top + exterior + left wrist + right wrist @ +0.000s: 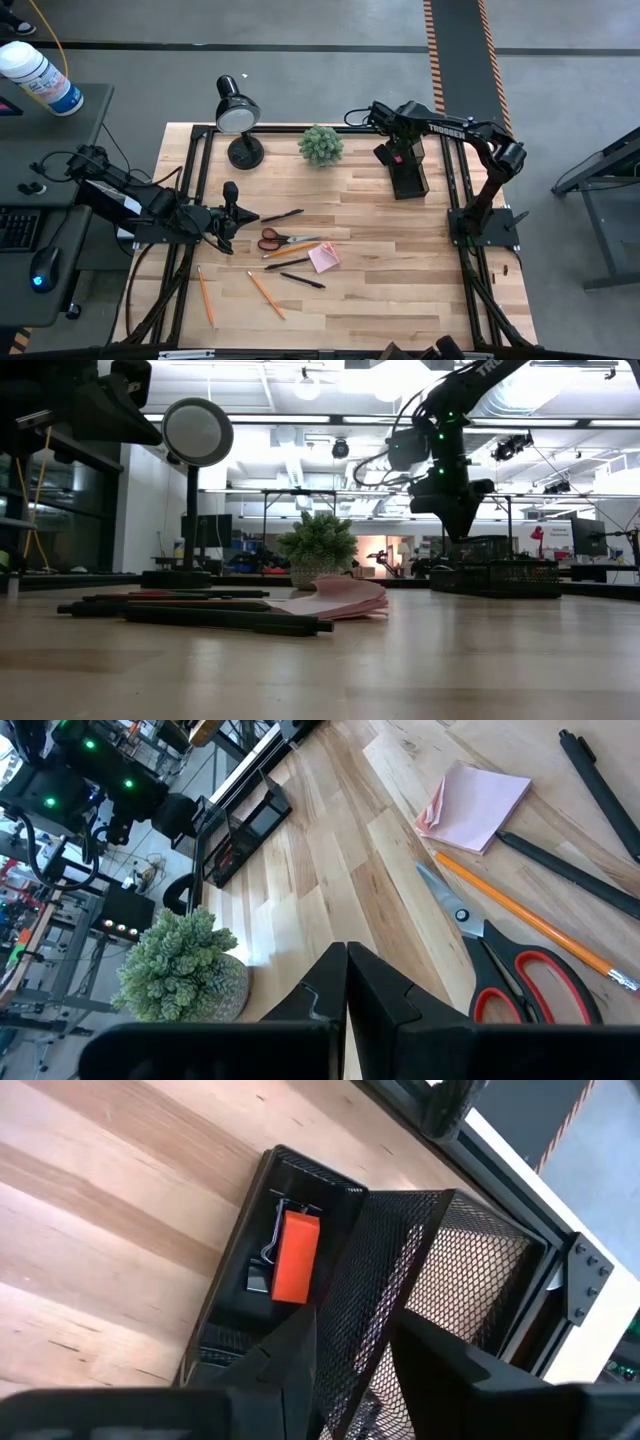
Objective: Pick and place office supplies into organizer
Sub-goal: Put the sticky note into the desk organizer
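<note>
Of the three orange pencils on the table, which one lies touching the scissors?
The pencil lying just below the scissors in the high view, running alongside their blades. The other two pencils lie apart, nearer the table's front edge, touching nothing.

We're in a robotics lab: a butcher-block table (pixel 400 270) on a taped concrete floor (pixel 560 80), more robot rigs (pixel 560 550) beyond under bright ceiling lights (pixel 400 380), a keyboard (pixel 15 228) far left.

Black desk lamp (pixel 238 118) and small green plant (pixel 321 145) near the wooden table's (pixel 400 280) far edge, slightly apart.
</note>
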